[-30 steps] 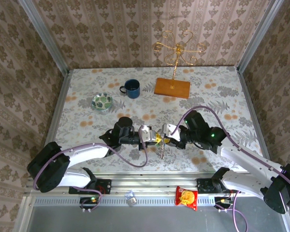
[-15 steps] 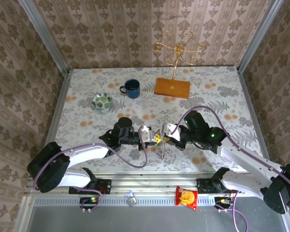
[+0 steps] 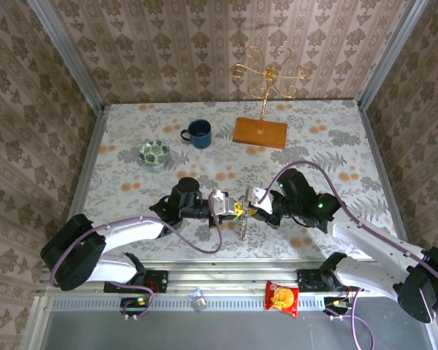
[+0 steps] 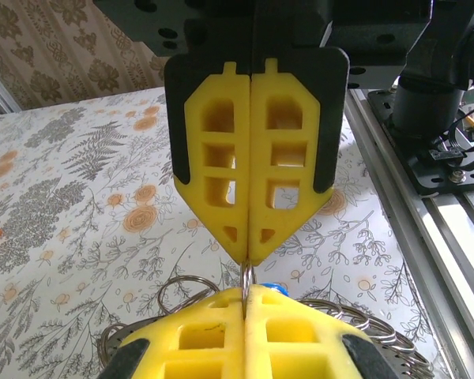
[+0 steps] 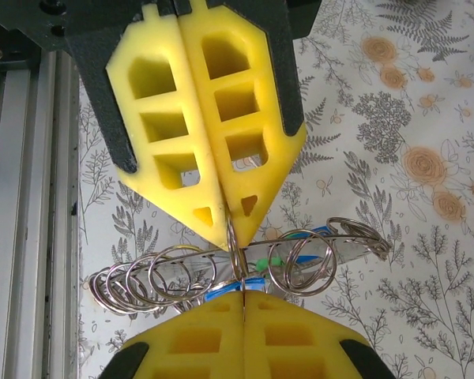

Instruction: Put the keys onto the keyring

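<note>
My two grippers meet tip to tip above the front middle of the table. The left gripper (image 3: 233, 210) and the right gripper (image 3: 247, 208) are both shut on one small silver ring of the keyring (image 3: 243, 227), which hangs below them. In the right wrist view, the right gripper (image 5: 243, 294) pinches that ring from below and the left gripper (image 5: 231, 229) from above. The keyring (image 5: 166, 272) is a wire loop threaded with several split rings. The keys (image 5: 304, 254) lie behind it, only their blue and green tags visible. In the left wrist view, the left gripper (image 4: 246, 288) faces the right gripper (image 4: 249, 257).
A blue mug (image 3: 199, 133) and a green-patterned dish (image 3: 154, 153) stand at the back left. A wooden base (image 3: 260, 132) carries a gold hook stand (image 3: 270, 73) at the back middle. A red snack packet (image 3: 282, 297) lies on the rail below the table's front edge.
The right gripper's jaws have closed the last bit onto the ring. Both arms have barely moved and the keyring still hangs between the tips.
</note>
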Controlling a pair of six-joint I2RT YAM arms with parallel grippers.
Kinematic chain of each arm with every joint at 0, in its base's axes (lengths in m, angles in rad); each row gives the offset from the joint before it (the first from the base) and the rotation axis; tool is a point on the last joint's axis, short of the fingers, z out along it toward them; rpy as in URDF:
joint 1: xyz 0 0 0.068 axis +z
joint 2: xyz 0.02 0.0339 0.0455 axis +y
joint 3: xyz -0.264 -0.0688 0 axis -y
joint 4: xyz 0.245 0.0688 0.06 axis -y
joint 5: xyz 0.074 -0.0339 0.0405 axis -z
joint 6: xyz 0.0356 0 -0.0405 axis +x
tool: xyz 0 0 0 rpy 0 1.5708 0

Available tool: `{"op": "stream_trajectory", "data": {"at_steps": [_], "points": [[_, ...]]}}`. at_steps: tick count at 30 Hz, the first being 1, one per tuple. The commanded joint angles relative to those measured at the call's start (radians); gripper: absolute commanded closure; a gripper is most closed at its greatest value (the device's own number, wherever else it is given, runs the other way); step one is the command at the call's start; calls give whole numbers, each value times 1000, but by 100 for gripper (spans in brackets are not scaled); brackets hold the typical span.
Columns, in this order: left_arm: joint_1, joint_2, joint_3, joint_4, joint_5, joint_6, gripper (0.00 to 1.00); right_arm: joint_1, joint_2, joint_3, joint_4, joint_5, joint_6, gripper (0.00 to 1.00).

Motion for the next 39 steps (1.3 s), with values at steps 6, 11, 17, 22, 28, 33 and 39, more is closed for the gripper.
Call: {"op": "stream_trajectory", "data": {"at_steps": [6, 11, 17, 22, 28, 33, 39], "points": [[0, -32, -18, 131, 9, -28, 100, 3, 53, -29, 60, -64, 34, 100], [1, -29, -35, 144, 7, -37, 100, -5, -9, -62, 103, -56, 51, 85], [3, -9, -50, 216, 11, -74, 100, -9, -52, -88, 136, -63, 55, 74], [5, 6, -56, 267, 20, -106, 100, -8, -29, -85, 163, -65, 63, 74], [8, 16, -67, 299, 30, -128, 100, -8, -36, -96, 202, -51, 67, 75], [9, 24, -68, 302, 31, -127, 100, -8, -55, -94, 180, -35, 60, 73], [11, 28, -66, 303, 37, -125, 100, -11, -112, -88, 104, -1, 23, 72]]}}
